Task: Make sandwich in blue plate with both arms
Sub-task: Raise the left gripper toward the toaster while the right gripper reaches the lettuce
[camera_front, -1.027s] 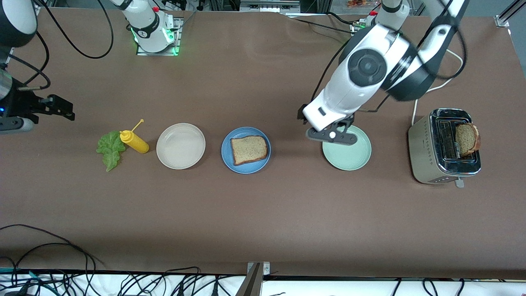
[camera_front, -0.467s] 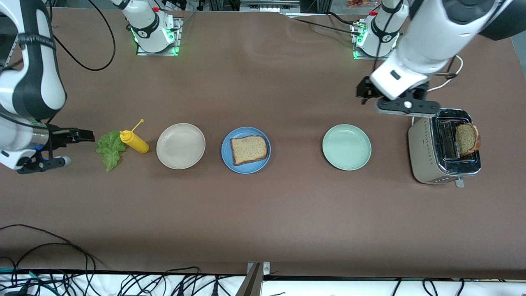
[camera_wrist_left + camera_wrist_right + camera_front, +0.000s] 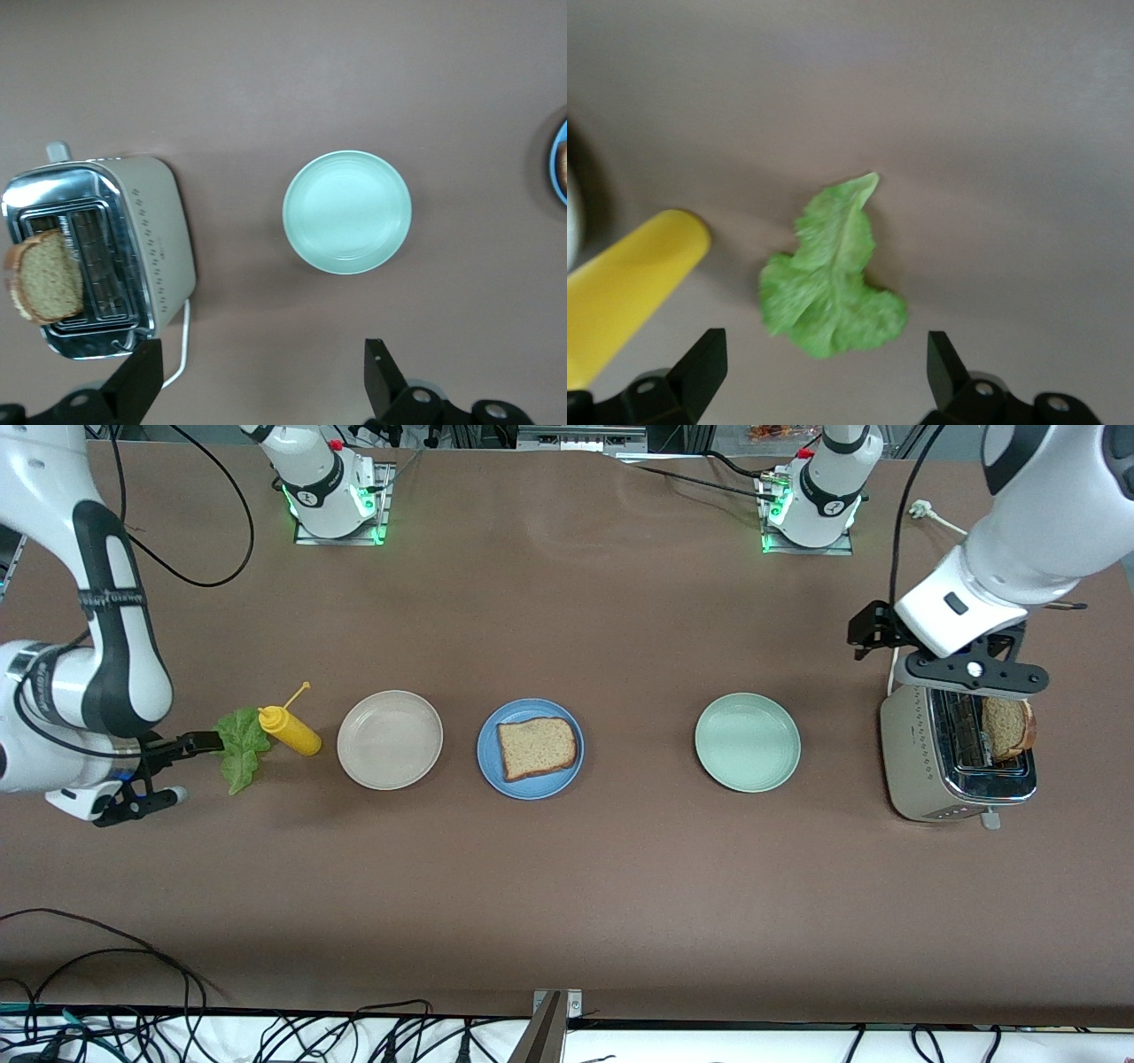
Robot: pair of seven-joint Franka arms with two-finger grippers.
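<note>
Toast (image 3: 536,747), brown and grainy with a darker crust, lies flat on the blue plate (image 3: 492,762), filling about half of it. The blue plate, round and shallow with a raised rim, sits mid-desk between the cream-white plate (image 3: 390,740) and the mint-green plate (image 3: 748,742). A second slice (image 3: 1005,726) of the same grainy bread stands upright in a slot of the silver toaster (image 3: 939,779), its top poking out; the toaster stands at the left arm's end of the desk (image 3: 567,886), beside the mint-green plate. The lettuce leaf (image 3: 237,748), crinkled and bright green, lies flat on the desk at the right arm's end, close to a yellow squeeze bottle (image 3: 289,730) that stands upright between it and the cream-white plate.

The left gripper (image 3: 973,676) hangs over the toaster's edge toward the robots' bases. Its fingers (image 3: 379,376) are spread wide and hold nothing; in the left wrist view the toaster, its slice and the mint-green plate lie below, with bare desk between the fingertips.

The right gripper (image 3: 173,766) is low over the desk just beside the lettuce leaf, at the edge away from the bottle. Its fingers (image 3: 943,363) are also spread wide and empty; the right wrist view shows the leaf lying between them, whether touched or not I cannot tell.
</note>
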